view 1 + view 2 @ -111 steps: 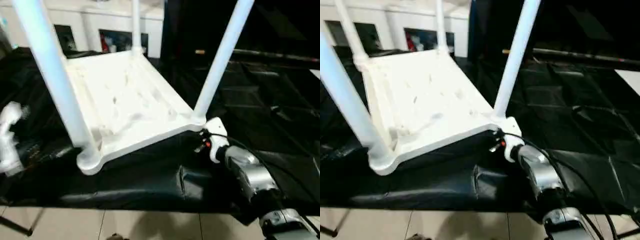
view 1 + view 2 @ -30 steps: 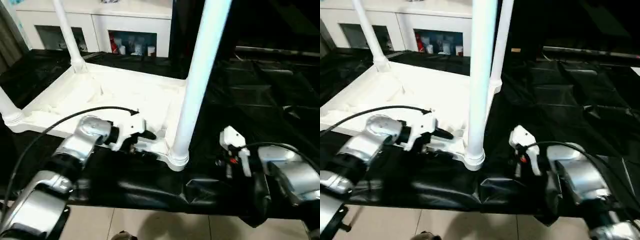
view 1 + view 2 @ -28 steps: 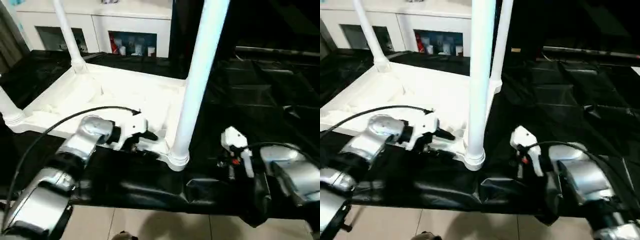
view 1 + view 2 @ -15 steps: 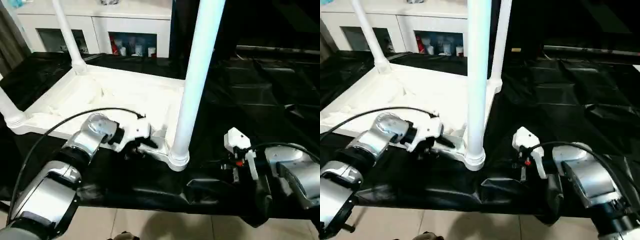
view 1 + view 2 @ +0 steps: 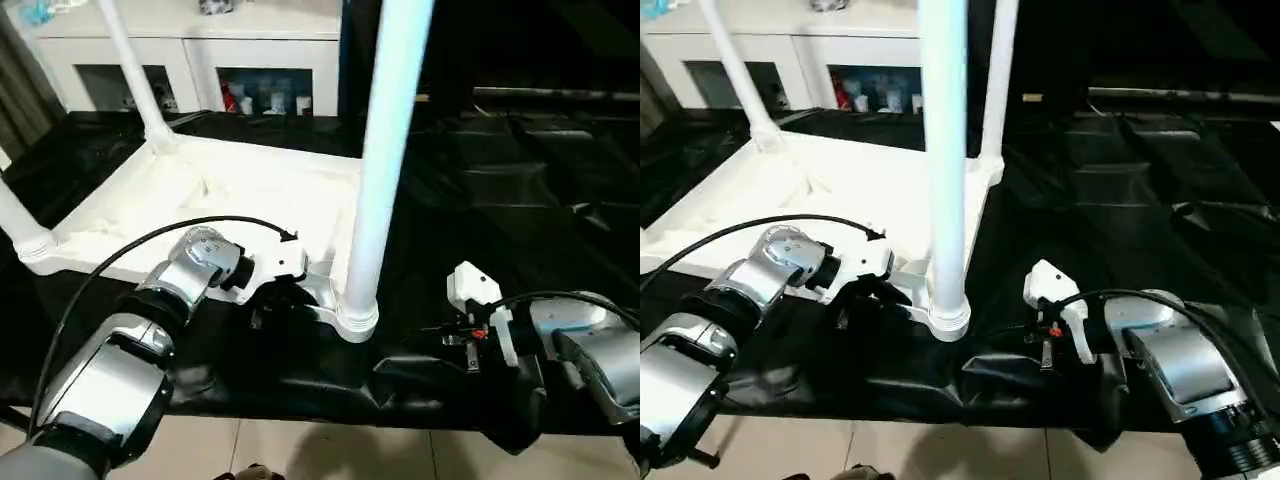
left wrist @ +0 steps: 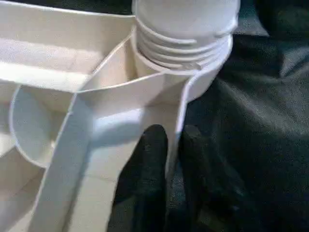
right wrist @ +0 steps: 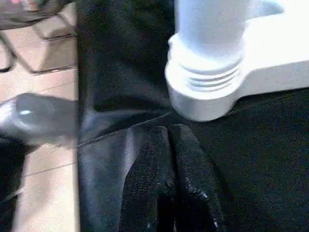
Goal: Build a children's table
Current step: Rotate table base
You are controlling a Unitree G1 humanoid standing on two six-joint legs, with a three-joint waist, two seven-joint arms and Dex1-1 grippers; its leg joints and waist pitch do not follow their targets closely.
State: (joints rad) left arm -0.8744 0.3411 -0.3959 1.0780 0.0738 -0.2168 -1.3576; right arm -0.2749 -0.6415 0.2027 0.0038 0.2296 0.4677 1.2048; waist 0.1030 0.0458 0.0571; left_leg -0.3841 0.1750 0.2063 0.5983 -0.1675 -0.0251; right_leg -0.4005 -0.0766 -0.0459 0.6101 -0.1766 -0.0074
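Left pincer: the left gripper (image 6: 166,145) has narrowed over the last second from wide apart to a pinch; its two black fingers (image 6: 149,159) now stand one on each side of the thin near rim of the white plastic rectangular tabletop (image 5: 250,195), just beside the corner socket (image 5: 355,318). It reads as clamped on that rim.

Right pincer: the right gripper (image 7: 171,145) has its fingers pressed together on nothing, hovering above the black plastic sheet (image 5: 520,200) near the same corner, apart from it, as it was a second ago.

What changed: the left silver forearm (image 5: 150,320) has slid along the near edge toward the corner while the fingers drew in; the tabletop itself has not shifted.

Where the table is: upside down on the sheet, ribbed underside up. The near white tubular leg (image 5: 385,150) stands upright in its socket with thread rings (image 6: 181,46) exposed at the collar; two more legs (image 5: 125,60) rise at the left-hand sockets, and a fourth (image 5: 998,80) at the far corner.

Background: white cabinet with glass doors (image 5: 200,60), beyond the sheet.

Meaning for the task: all four legs look fitted, so assembly seems nearly done. A grip on the rim suggests repositioning or turning the table over comes next; with a pinch on such a thin edge, slipping is the risk.
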